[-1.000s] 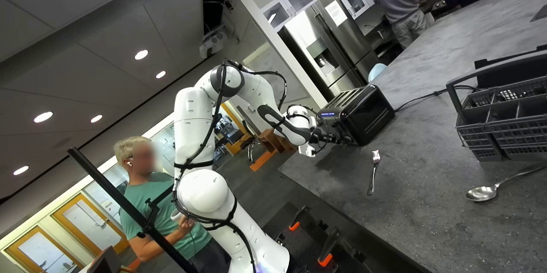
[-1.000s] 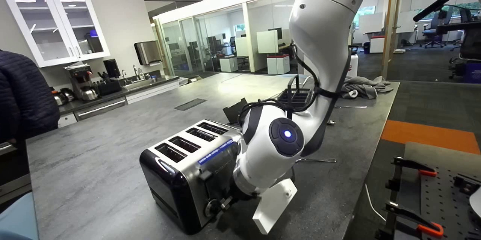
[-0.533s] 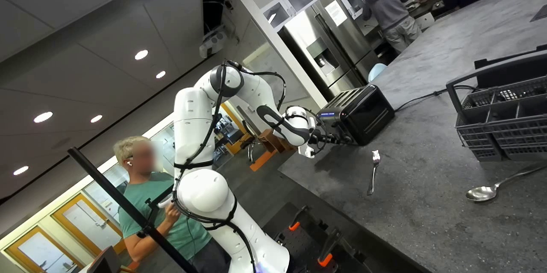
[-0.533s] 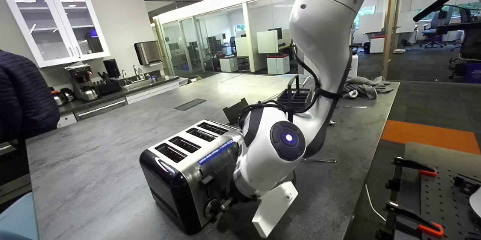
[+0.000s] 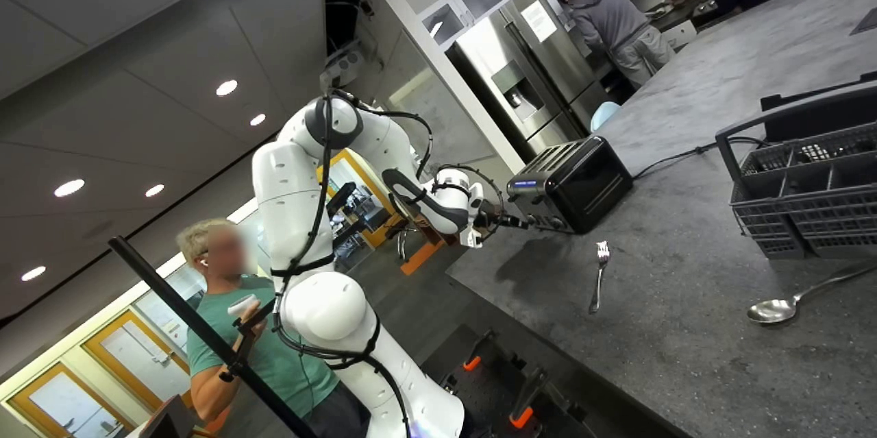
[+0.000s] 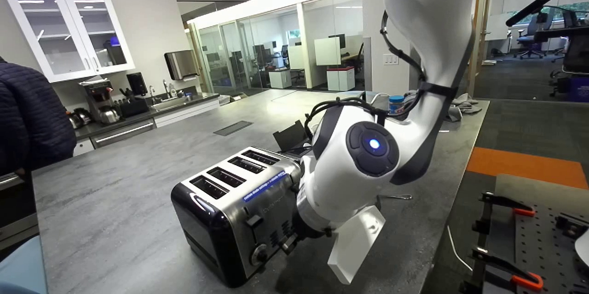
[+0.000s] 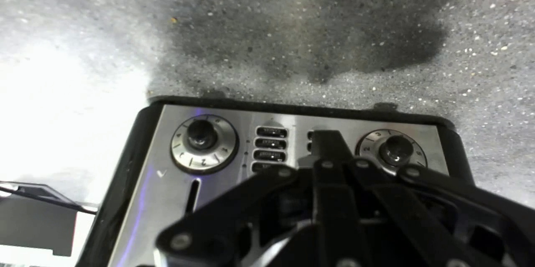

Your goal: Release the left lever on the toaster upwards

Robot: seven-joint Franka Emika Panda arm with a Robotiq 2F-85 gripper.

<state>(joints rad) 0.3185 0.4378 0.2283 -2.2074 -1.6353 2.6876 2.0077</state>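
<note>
The toaster is a black box with a silvery front and top, standing on the grey counter. In an exterior view its left lever shows as a small black tab high on the front, above a round knob. My gripper is in front of the lower front panel, beside that knob, and seems just apart from it. In the wrist view, upside down, the shut fingers are over the button columns between two knobs. They look empty. The left lever is hidden behind the gripper there.
A fork and a spoon lie on the counter. A dark wire cutlery basket stands beyond them, with a black cord running to the toaster. A blue-lidded jar stands farther back.
In the last half second my arm and gripper have drawn back and slightly up from the toaster front, uncovering more of the panel. The toaster has stayed in place.
</note>
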